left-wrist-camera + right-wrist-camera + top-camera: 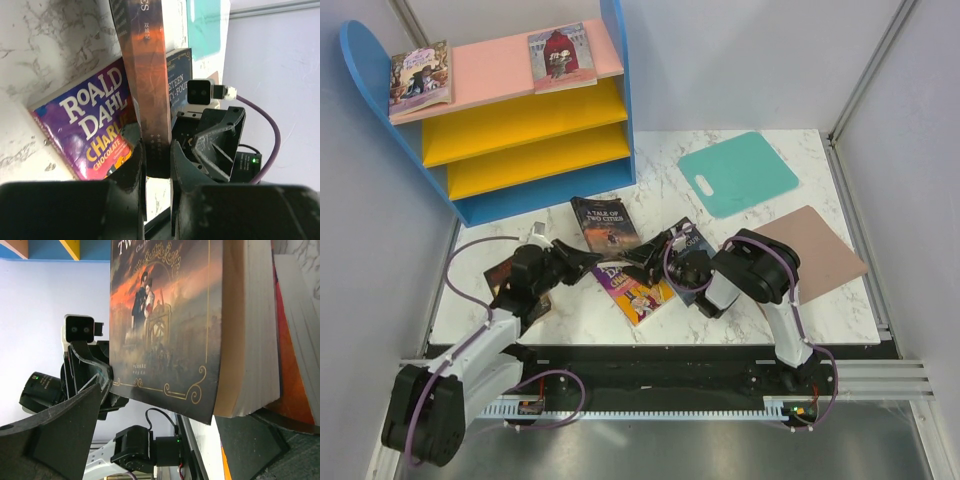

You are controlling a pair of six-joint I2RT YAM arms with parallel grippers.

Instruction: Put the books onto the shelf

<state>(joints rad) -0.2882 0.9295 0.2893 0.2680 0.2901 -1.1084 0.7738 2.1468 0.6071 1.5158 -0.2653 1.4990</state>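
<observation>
2 books (420,78) lie on the shelf (520,120) top; left jaws grip the Dickens paperback (605,225) at mid-bench; right jaws gape wide beside it; Dahl book (635,290) and navy book (179,70) wait on the bench (580,312).

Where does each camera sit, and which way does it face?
Top external: above and behind the arms, looking down on the marble table and shelf; both arms show.
Left wrist: looks along the left gripper, shut on the A Tale of Two Cities book, toward the right gripper.
Right wrist: faces that book's cover between its own open fingers, left gripper beyond.
Shared: all three show that book; the wrist cameras face each other.
</observation>
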